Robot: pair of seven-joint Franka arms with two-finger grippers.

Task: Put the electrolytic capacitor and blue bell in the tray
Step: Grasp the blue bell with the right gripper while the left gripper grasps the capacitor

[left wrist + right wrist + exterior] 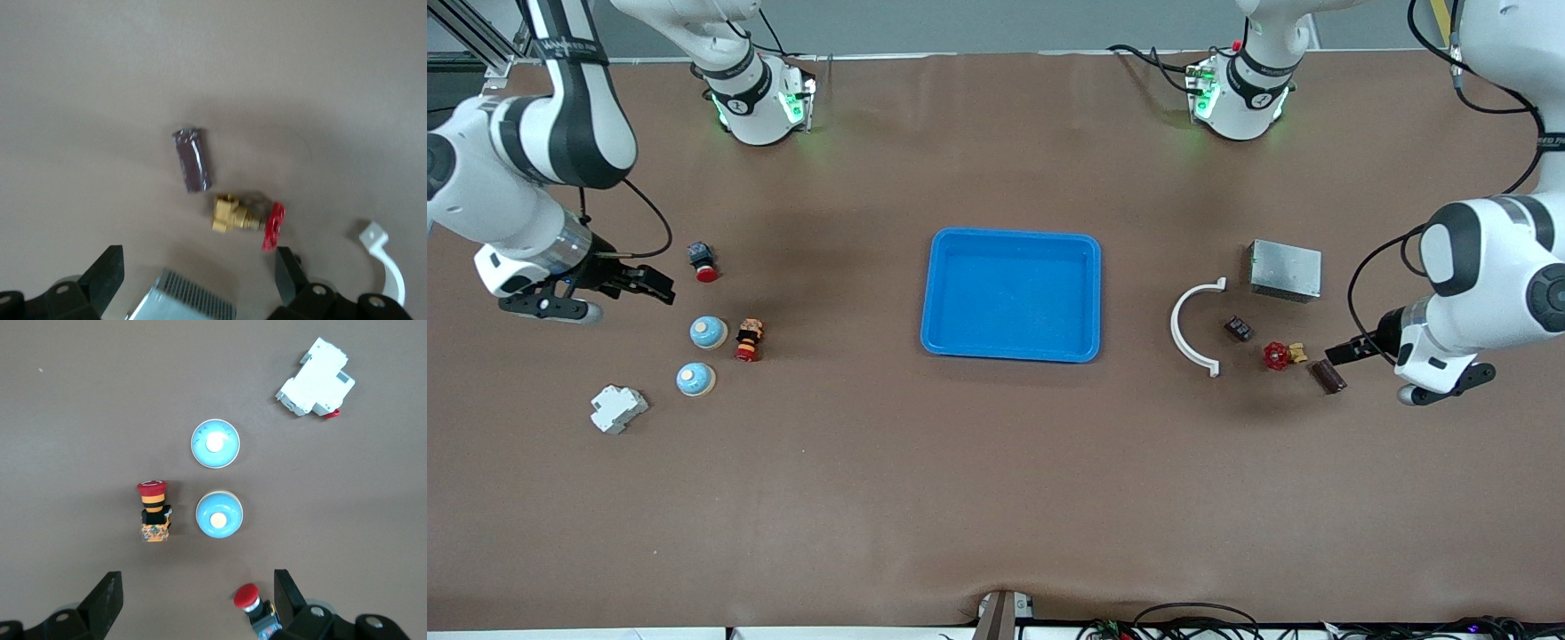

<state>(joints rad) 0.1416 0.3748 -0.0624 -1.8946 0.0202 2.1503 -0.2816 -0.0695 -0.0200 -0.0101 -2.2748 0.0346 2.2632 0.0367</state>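
The bright-blue tray (1014, 298) lies empty at the table's middle. Two blue bells with white buttons (708, 332) (695, 379) sit toward the right arm's end; the right wrist view shows both (215, 444) (219, 515). My right gripper (654, 284) (198, 597) hangs open over the table beside them, holding nothing. The electrolytic capacitor (1328, 376) (192, 160), a dark maroon cylinder, lies on its side toward the left arm's end. My left gripper (1344, 351) (198, 277) hovers open and empty well above it.
By the capacitor lie a brass valve with a red handwheel (1281, 356) (247, 219), a small black part (1237, 329), a white curved piece (1177, 338) and a grey metal box (1285, 269). Near the bells are a red-capped button (749, 339), a red push button (703, 260) and a white breaker (617, 408).
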